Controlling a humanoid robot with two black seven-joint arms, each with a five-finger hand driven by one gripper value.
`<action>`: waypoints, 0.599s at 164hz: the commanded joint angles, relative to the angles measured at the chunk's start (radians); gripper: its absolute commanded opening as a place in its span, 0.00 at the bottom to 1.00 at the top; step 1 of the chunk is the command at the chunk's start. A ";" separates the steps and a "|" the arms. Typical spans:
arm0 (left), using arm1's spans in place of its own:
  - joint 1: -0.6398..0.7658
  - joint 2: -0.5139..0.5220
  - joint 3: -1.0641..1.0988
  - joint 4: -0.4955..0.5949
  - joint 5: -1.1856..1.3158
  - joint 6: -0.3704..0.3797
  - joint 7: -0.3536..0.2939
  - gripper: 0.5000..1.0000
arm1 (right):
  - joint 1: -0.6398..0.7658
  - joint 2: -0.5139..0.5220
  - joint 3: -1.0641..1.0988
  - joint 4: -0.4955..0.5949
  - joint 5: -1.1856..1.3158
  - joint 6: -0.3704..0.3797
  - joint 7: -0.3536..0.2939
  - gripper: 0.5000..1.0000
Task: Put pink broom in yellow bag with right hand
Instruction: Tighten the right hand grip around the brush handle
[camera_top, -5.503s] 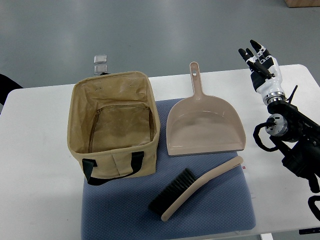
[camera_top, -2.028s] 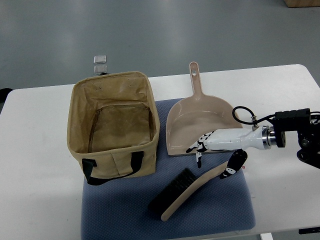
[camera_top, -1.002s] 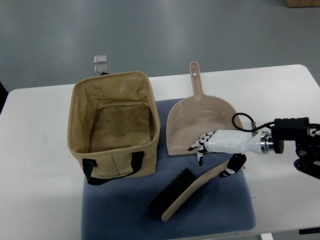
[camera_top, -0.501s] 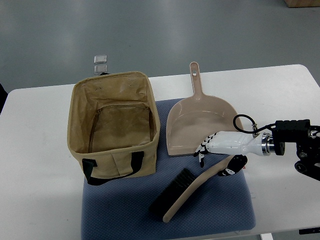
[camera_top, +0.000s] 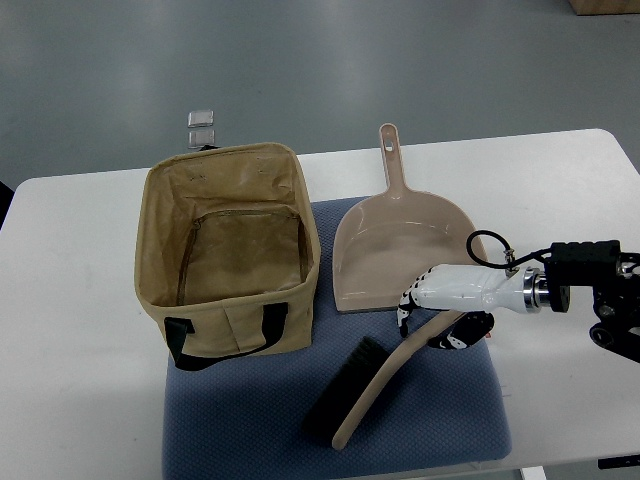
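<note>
One robot hand, the right hand (camera_top: 437, 312), is curled around the pink plastic broom (camera_top: 395, 372) handle; I'd squeeze firmly, then lift toward the open yellow fabric bag (camera_top: 228, 246).

Pink broom (camera_top: 375, 385) lies diagonally on blue mat, beside open, upright yellow bag (camera_top: 228, 256).

Robot test lab or workshop: plain white rectangular table (camera_top: 80, 330), bare grey-blue concrete floor (camera_top: 300, 60), staged blue-grey fabric mat (camera_top: 430, 420).
</note>
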 joint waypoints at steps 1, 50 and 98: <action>0.000 0.000 0.000 0.000 0.000 0.000 0.000 1.00 | -0.002 0.000 0.000 0.000 0.000 0.000 0.000 0.32; 0.000 0.000 0.000 0.000 0.000 0.000 -0.001 1.00 | -0.004 0.000 0.000 0.000 0.000 0.000 0.000 0.21; 0.000 0.000 0.000 0.000 0.000 0.000 0.000 1.00 | -0.004 0.002 0.000 0.000 0.000 0.000 0.005 0.10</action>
